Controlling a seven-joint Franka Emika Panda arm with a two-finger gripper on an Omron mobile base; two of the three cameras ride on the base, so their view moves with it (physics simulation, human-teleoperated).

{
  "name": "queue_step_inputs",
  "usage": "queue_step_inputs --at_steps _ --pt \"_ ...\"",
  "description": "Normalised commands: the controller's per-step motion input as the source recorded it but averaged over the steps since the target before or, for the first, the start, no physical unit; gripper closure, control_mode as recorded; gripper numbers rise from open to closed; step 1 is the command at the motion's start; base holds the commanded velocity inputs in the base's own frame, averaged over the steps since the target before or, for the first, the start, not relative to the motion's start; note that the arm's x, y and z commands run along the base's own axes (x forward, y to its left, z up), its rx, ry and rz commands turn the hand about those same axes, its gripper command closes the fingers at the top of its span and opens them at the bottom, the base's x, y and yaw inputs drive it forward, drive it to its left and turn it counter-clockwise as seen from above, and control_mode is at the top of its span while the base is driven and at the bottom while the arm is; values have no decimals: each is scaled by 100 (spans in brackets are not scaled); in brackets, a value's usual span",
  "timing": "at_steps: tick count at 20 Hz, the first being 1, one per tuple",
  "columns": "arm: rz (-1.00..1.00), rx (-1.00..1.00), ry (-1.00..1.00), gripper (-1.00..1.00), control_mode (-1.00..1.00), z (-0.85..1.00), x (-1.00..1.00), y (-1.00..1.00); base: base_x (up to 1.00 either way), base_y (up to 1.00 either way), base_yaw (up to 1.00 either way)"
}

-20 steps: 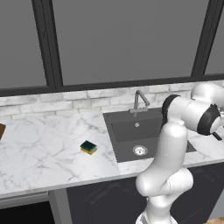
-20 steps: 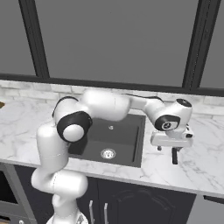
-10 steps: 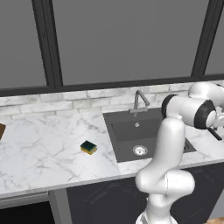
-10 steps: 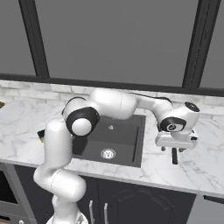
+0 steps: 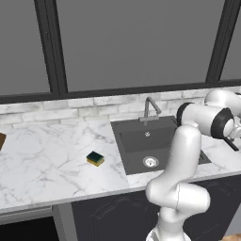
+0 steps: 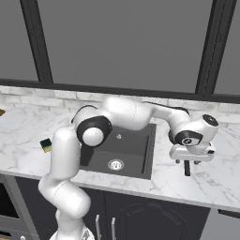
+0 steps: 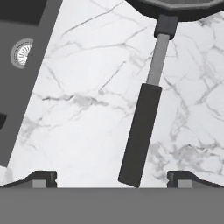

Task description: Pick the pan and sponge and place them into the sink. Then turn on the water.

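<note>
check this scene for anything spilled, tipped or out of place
Nothing stands out. The pan lies flat on the marble counter right of the sink, the sponge lies left of it, and the open gripper hovers over the pan's handle.

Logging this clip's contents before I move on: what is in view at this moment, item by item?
pan: one, dark grey with a black-gripped handle, on the counter right of the sink; handle points toward the hand camera
sponge: one, green top over yellow, on the counter left of the sink
sink: one, dark grey basin with a silver drain, set into the counter
faucet: one, grey gooseneck, behind the basin; no water seen
counter: one, white marble with grey veins
windows: dark frames, grey panes, above a pale brick backsplash
brown thing: one, at the counter's far left edge, cut off
gripper: one, jaws open, above the pan handle, holding nothing
</note>
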Motion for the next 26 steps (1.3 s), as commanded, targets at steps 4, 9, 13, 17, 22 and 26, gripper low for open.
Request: queue_step_inputs --at_steps 4,9,13,17,22,26 --pt "0 -7 -6 -100 -100 -21 5 0 0 0 0" --pt "0 -6 -7 -100 -100 -19 12 6 0 0 0" --pt "0 -4 -5 -100 -100 -15 20 3 0 0 0" --pt "0 0 -1 -100 -100 -12 27 0 0 0 0" --pt "0 2 1 -100 -100 -12 30 -3 0 0 0" --pt "1 5 3 -100 -100 -10 29 -11 0 0 0"
